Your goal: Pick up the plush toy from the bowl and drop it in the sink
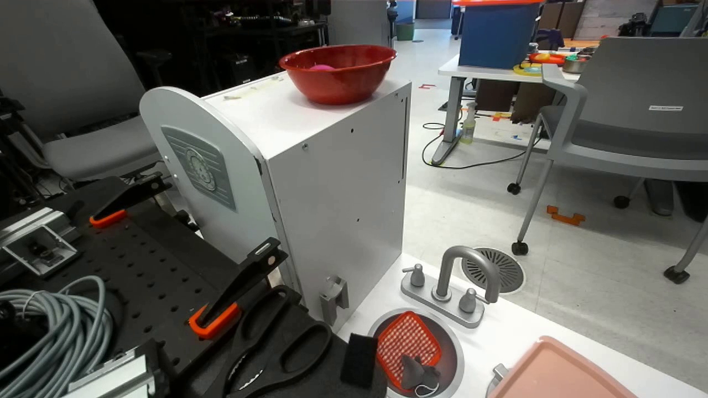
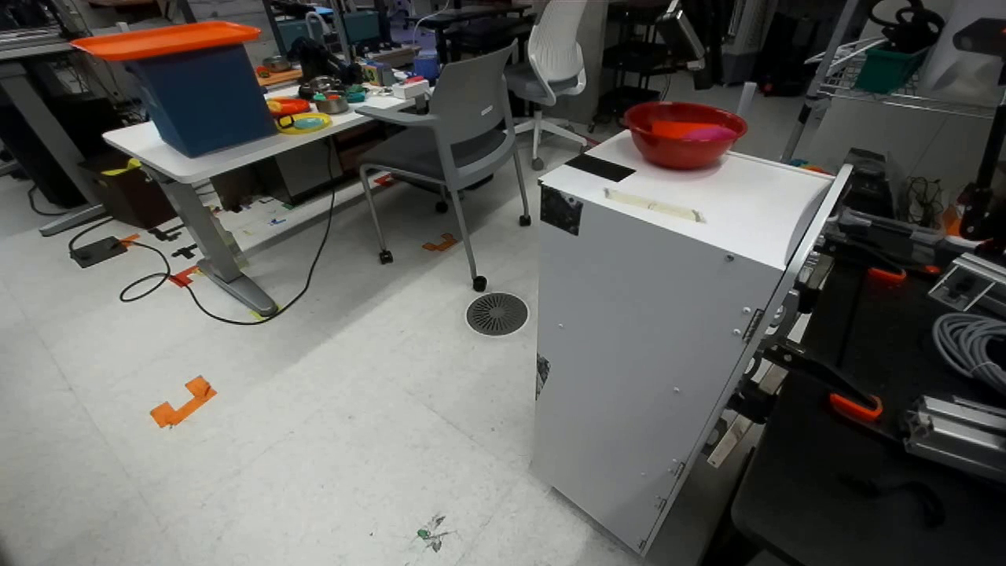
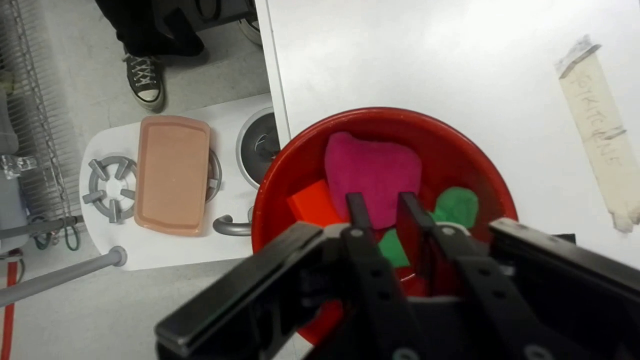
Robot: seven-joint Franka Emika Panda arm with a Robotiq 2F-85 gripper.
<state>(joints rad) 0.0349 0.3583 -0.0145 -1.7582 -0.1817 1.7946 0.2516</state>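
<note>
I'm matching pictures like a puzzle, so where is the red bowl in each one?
In an exterior view, the red bowl is near the top, about the middle.
In an exterior view, the red bowl is in the upper right.
In the wrist view, the red bowl is near the middle, partly hidden by the gripper.
Landmark in all three: the white cabinet under the red bowl.
</note>
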